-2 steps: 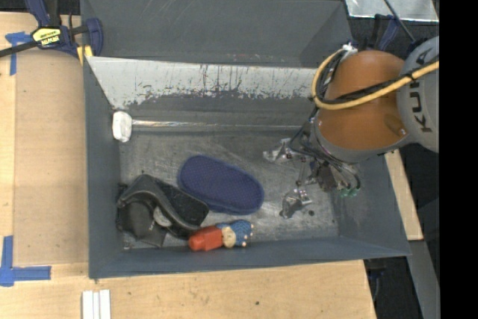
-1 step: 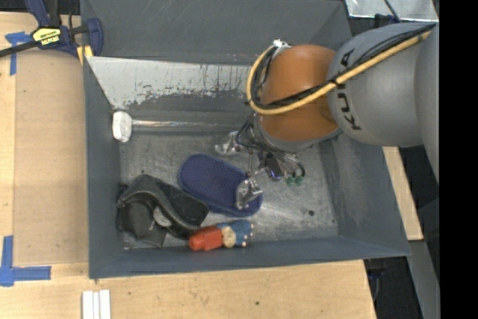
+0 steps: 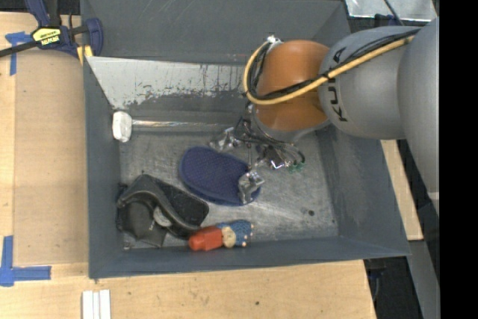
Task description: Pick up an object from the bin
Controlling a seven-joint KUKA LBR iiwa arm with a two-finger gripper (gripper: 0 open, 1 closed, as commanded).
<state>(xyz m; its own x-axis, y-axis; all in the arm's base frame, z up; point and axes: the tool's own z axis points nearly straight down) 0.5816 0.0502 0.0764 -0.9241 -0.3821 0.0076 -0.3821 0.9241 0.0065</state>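
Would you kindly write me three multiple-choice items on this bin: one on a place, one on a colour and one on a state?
1. Where is the gripper?
A at the right end of the oval pad
B over the small white thing
C outside the bin

2. What colour is that pad?
A red
B dark blue
C yellow

3. How is the orange-and-blue toy figure placed?
A standing upright
B lying on its side
C propped on the pad

Answers:
1 A, it sits at the pad's right end.
2 B, its cloth is dark blue.
3 B, it lies lengthwise along the near wall of the bin.
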